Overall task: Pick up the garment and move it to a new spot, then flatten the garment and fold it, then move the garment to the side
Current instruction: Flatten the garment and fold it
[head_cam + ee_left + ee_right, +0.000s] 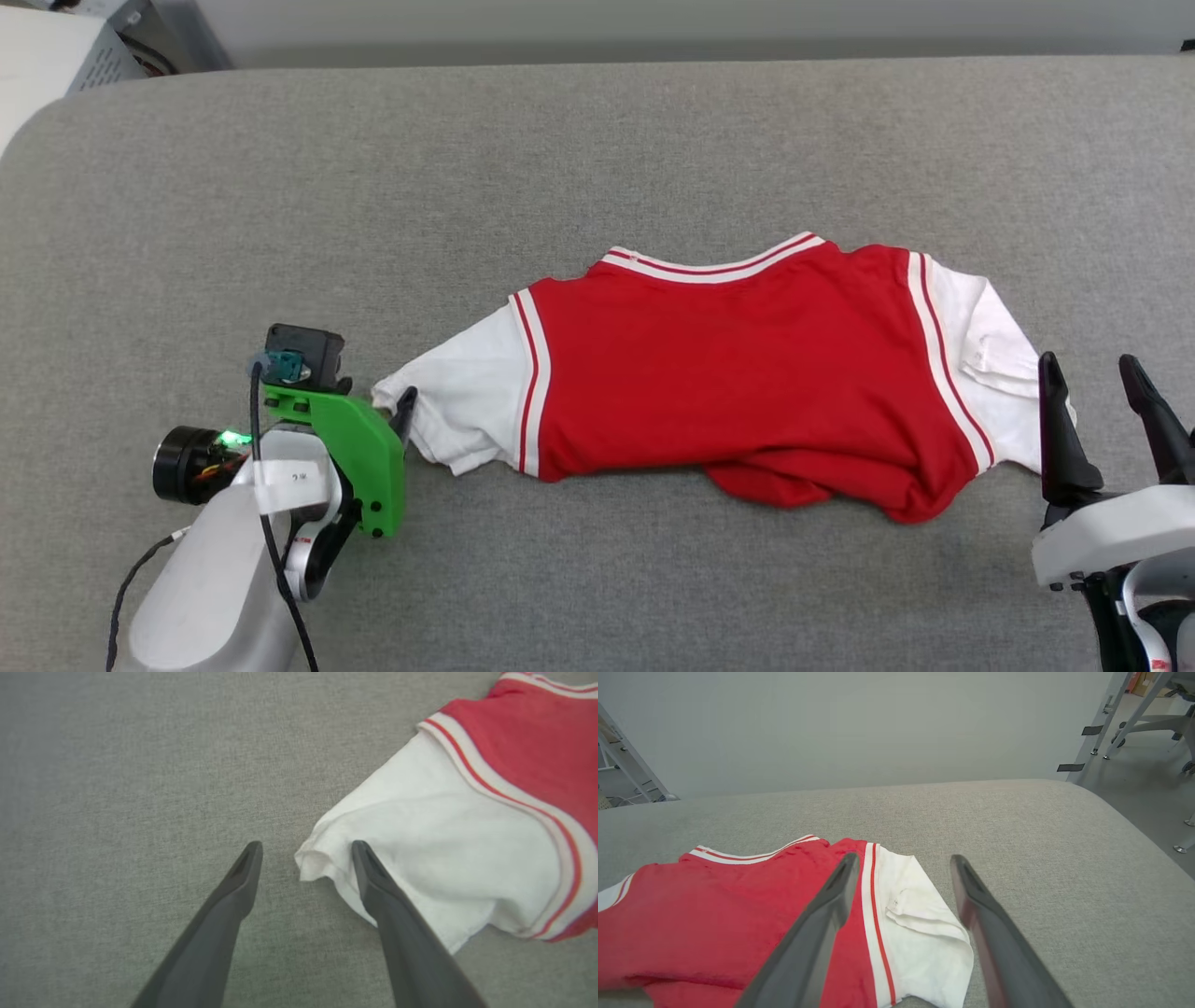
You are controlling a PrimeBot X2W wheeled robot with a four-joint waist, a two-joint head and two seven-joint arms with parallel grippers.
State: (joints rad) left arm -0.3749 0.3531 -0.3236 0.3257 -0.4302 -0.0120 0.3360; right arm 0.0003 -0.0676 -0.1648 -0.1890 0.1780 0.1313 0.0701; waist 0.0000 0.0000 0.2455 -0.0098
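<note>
Garment (747, 373), a red shirt with white sleeves, lies spread across the middle of the grey padded table (597, 140), its near hem rumpled. Nearest the robot, the left gripper (306, 845) hangs with jaws wide apart and empty, one finger over the tip of the left sleeve (420, 849). The right gripper (1089, 364), likewise spread and empty, sits beside the right sleeve (980, 327). Flattening seems in hand; the next move probably calls for pinching both sleeve ends and drawing them outward.
</note>
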